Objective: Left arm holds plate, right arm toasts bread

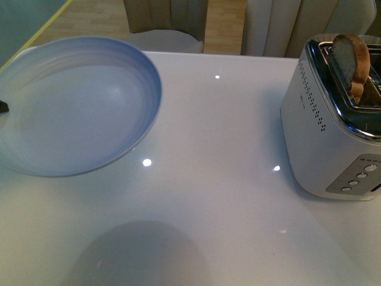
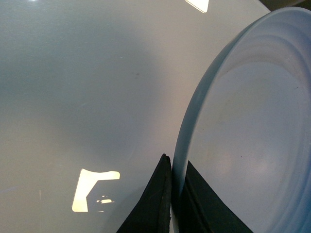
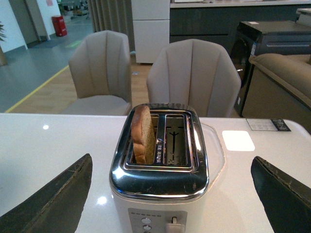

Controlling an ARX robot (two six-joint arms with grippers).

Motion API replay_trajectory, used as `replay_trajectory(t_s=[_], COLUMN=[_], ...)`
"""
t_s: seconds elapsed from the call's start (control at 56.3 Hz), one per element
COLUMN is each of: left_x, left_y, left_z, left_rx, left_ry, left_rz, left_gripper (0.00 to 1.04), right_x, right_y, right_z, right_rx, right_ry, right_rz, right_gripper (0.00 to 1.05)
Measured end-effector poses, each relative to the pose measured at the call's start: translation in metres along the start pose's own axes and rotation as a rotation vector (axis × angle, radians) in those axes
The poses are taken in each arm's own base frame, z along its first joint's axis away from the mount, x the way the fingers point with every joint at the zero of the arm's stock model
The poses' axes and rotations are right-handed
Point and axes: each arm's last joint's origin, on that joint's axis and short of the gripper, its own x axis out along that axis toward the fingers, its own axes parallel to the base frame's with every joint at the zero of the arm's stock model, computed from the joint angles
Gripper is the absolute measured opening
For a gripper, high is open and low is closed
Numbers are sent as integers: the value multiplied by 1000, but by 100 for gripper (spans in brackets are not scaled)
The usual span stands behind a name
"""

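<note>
Now pinching the rim of the pale blue plate (image 1: 77, 107) with the left claw (image 2: 175, 167), over the white table (image 1: 226, 179) on the left side. Spread wide around nothing, the right claw (image 3: 170, 194), facing the silver toaster (image 3: 160, 187). Standing up in one toaster slot, well apart from the plate: the brown bread slice (image 1: 351, 59).

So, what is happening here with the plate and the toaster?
The left gripper pinches the rim of the pale blue plate and holds it over the white table. One slice of bread sticks up out of one slot of the toaster, on the robot's right. The right gripper is open and empty, pointed at the toaster without touching it.
</note>
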Motion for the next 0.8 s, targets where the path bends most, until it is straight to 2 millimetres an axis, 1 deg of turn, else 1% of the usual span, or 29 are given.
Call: replay_trajectory(t_s=[0.018, 0.124, 0.142, 0.195, 0.249, 0.32, 0.462, 0.604, 0.799], left_x=[0, 4, 6, 9, 15, 22, 37, 54, 77], left_y=[1, 28, 36, 46, 60, 73, 100, 120, 139], left_z=[0, -2, -4, -6, -9, -9, -6, -4, -4], left_rx=[2, -14, -19, -29, -36, -38, -40, -45, -49], left_ry=[-1, -1, 4, 15, 31, 42, 51, 61, 76], left_rz=[0, 19, 26, 34, 46, 46, 57, 60, 52], left_gripper=[3, 3, 3, 3, 3, 3, 3, 3, 3], right_x=[0, 0, 0, 0, 0, 0, 0, 0, 0], right_y=[0, 0, 0, 0, 0, 0, 0, 0, 0], right_z=[0, 0, 0, 0, 0, 0, 0, 0, 0], right_rx=[0, 0, 0, 0, 0, 0, 0, 0, 0], right_ry=[0, 0, 0, 0, 0, 0, 0, 0, 0], right_rz=[0, 0, 0, 0, 0, 0, 0, 0, 0], right_gripper=[96, 96, 96, 96, 96, 96, 96, 96, 96])
